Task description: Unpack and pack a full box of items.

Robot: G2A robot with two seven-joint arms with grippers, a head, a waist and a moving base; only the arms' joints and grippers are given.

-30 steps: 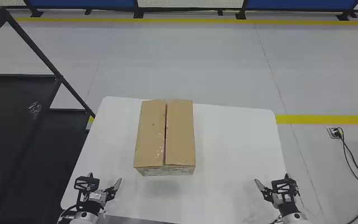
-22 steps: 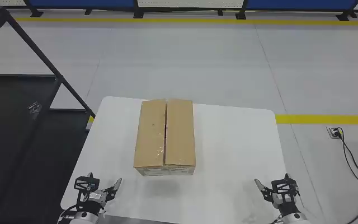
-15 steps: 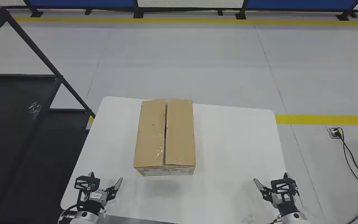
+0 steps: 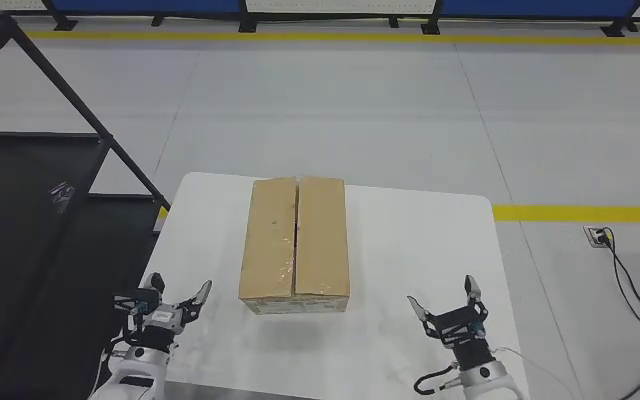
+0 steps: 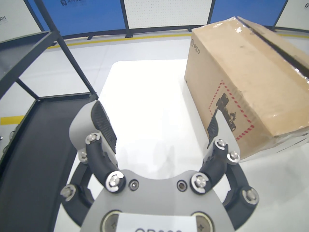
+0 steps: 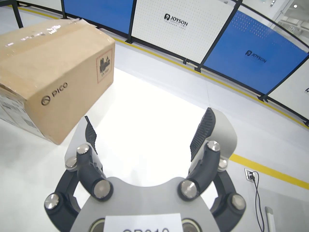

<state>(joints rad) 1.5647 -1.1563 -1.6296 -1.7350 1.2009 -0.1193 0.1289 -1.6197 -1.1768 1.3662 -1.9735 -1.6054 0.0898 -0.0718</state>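
A brown cardboard box (image 4: 296,243) stands shut in the middle of the white table (image 4: 420,250), its two top flaps meeting along a taped centre seam. The box (image 5: 243,73) fills one side of the left wrist view, and the box (image 6: 50,71) lies off to one side in the right wrist view. My left gripper (image 4: 178,287) (image 5: 155,115) hovers open over the table's near left corner, a short way from the box's near end. My right gripper (image 4: 441,291) (image 6: 148,124) hangs open over the near right part of the table, apart from the box. Nothing is between either pair of fingers.
A black metal rack with a dark shelf (image 4: 60,230) stands against the table's left side, its shelf (image 5: 26,131) close beside my left gripper. Grey floor with a yellow line (image 4: 565,212) surrounds the table. A floor socket with a cable (image 4: 600,238) lies to the right.
Both grippers have moved up from the table's near edge toward the box. The right one came in leftward and further onto the table. The box has not moved.
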